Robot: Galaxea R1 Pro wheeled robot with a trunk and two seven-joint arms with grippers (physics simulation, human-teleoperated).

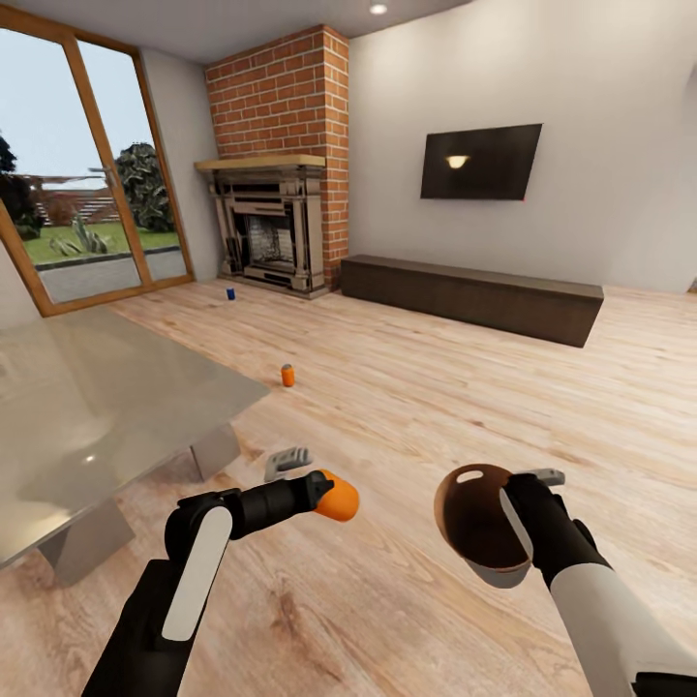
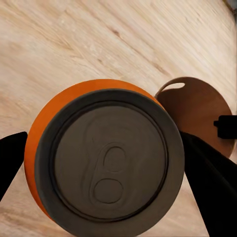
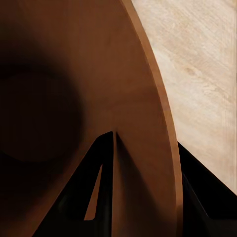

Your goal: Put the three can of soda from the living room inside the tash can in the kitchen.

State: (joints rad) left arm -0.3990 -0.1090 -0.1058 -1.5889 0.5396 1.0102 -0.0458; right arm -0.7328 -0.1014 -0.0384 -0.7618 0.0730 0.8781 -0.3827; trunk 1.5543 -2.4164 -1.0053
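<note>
My left gripper [image 1: 334, 495] is shut on a bright orange soda can [image 1: 339, 498], held sideways above the wood floor. In the left wrist view the can's dark lid [image 2: 109, 160] faces the camera between the black fingers [image 2: 210, 182]. My right gripper [image 1: 515, 528] is shut on the rim of the brown-copper trash can [image 1: 476, 521], whose dark mouth is tilted toward the orange can a short gap away. The right wrist view has the fingers [image 3: 101, 200] straddling the bin's wall [image 3: 143, 113]. A second orange can [image 1: 287, 375] stands mid-floor. The dark blue can [image 1: 231, 293] stands near the fireplace.
A grey glossy table [image 1: 97, 407] fills the left foreground. The small grey piece seen by its leg is part of my left gripper. The brick chimney and fireplace [image 1: 271, 232], a long dark bench [image 1: 474, 295], the wall TV [image 1: 481, 162] and a glass door [image 1: 87, 194] line the far side.
</note>
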